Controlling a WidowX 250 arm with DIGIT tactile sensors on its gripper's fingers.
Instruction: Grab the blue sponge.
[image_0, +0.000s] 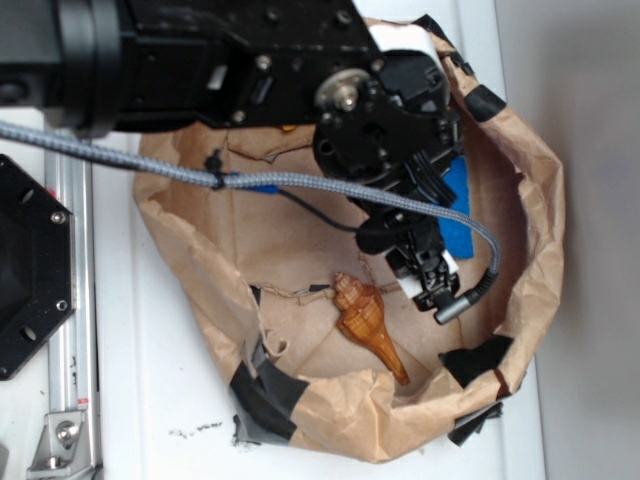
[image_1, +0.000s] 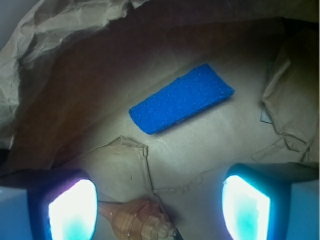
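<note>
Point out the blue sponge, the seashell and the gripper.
blue sponge (image_1: 182, 98): wrist view, middle of its flat top face.
seashell (image_0: 366, 320): exterior view, widest part of its brown body.
gripper (image_1: 159, 207): wrist view, gap midway between the two glowing fingertips.

White desk (image_0: 170, 400) under crumpled brown paper bag wall (image_0: 200, 260), grey surface (image_0: 590, 250) right, metal rail (image_0: 70, 300) left, even lighting.
</note>
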